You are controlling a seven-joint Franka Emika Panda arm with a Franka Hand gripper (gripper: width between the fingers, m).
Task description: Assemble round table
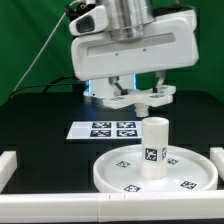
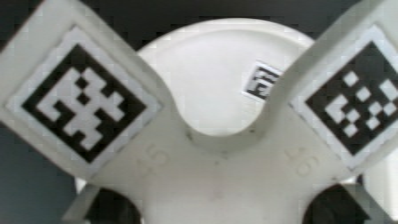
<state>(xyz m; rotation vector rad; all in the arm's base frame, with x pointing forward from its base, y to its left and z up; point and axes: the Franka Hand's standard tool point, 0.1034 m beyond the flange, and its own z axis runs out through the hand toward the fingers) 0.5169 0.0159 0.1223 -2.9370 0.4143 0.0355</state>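
My gripper [image 1: 133, 92] is shut on the white cross-shaped foot [image 1: 131, 98] and holds it in the air above and slightly behind the table's other parts. The short cylinder leg [image 1: 153, 146] stands upright on the hub of the large round disc [image 1: 112, 175], just below and toward the exterior view's right of the foot. In the wrist view the foot [image 2: 222, 165] fills the frame. Two of its tagged arms [image 2: 86, 92] spread outward, and a rounded white part with a small tag [image 2: 222, 75] shows between them. My gripper [image 2: 228, 202] has dark fingers [image 2: 118, 206] pressing on the foot's sides.
The marker board [image 1: 111, 129] lies flat on the black table behind the disc. Long white rails border the work area at the exterior view's left [image 1: 8, 166], front [image 1: 95, 207] and right [image 1: 217, 158]. A green backdrop stands behind.
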